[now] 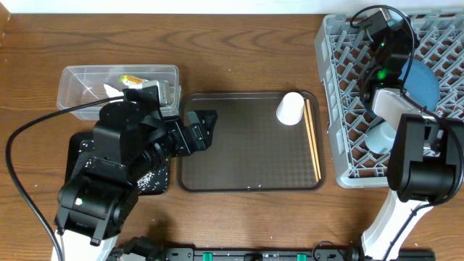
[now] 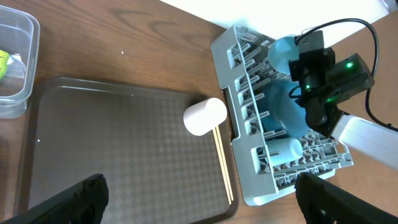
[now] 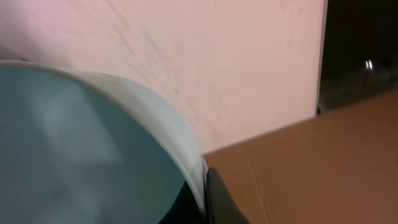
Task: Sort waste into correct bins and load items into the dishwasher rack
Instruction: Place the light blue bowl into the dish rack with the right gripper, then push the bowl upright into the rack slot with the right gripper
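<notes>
The right wrist view is showing the right gripper [image 3: 205, 202] clenching the light-blue bowl [image 3: 93, 155] by its rim; the left gripper [image 2: 200, 186] is hovering released.

Your right wrist camera was half filled by the light-blue bowl [image 3: 81, 155], blurred, its pale rim curving from the left edge down to bottom centre. There the right gripper [image 3: 200, 208] appeared to pinch that rim, one dark finger [image 3: 219, 200] just outside it. Behind stood a pinkish wall [image 3: 236, 62], a brown surface [image 3: 323, 168] and a dark gap [image 3: 360, 50].
</notes>
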`<state>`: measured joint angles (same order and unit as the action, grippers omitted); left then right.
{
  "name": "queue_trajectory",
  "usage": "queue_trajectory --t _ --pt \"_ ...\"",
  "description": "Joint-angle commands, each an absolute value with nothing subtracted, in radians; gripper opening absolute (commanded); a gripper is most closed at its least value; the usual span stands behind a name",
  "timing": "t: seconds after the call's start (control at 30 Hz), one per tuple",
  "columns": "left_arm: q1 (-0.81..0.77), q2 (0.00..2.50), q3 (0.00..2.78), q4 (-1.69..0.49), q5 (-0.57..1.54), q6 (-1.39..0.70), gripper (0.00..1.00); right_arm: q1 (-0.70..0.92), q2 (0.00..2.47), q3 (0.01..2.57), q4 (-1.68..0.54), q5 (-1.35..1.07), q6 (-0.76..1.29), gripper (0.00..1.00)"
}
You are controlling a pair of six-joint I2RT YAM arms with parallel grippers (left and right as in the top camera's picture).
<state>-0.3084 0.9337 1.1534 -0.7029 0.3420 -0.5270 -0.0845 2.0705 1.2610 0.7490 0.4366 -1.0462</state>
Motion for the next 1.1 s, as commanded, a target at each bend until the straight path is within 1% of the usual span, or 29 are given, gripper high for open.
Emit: queue_trajectory --t 0.0,0.2,0.33,0.53,0.6,0.63,0.73,0.8,0.83,0.9,0.93,1.07 --pt "-0.304 0.934 1.169 -0.702 0.355 -0.525 0.98 -0.089 2.110 1.269 0.779 0.342 -1.073 0.01" --pt "-0.304 0.934 1.169 -0.702 0.355 -0.525 0.98 -0.090 2.243 1.311 0.961 0.341 -1.273 0.01" --pt "-0.304 0.934 1.169 -0.702 0.355 -0.525 0.98 -0.076 2.296 1.342 1.055 0.402 -1.277 0.01" --pt "-0.304 0.934 1.169 -0.702 0.355 -0.525 0.98 -0.062 2.297 1.345 1.051 0.415 -1.234 0.01" --pt "-0.304 0.934 1.169 -0.702 0.355 -0.525 0.98 -0.056 2.297 1.345 1.019 0.416 -1.234 0.01" --pt "-0.304 0.934 1.169 -0.702 0.355 -0.525 0.98 -0.051 2.297 1.345 0.999 0.421 -1.235 0.04" --pt "-0.304 0.934 1.169 -0.702 0.355 -0.525 0.98 -0.031 2.297 1.345 0.952 0.461 -1.234 0.38" --pt "-0.304 0.934 1.169 -0.702 0.355 -0.525 0.98 -0.017 2.297 1.345 0.945 0.490 -1.226 0.55" --pt "-0.304 0.934 1.169 -0.702 0.355 -0.525 0.98 -0.010 2.297 1.345 0.944 0.501 -1.223 0.60" --pt "-0.304 0.934 1.169 -0.702 0.355 -0.525 0.98 0.008 2.297 1.345 0.941 0.528 -1.224 0.66" --pt "-0.304 0.934 1.169 -0.702 0.355 -0.525 0.98 0.016 2.297 1.345 0.941 0.537 -1.224 0.68" --pt "-0.304 0.934 1.169 -0.702 0.355 -0.525 0.98 0.049 2.296 1.345 0.940 0.595 -1.225 0.70"
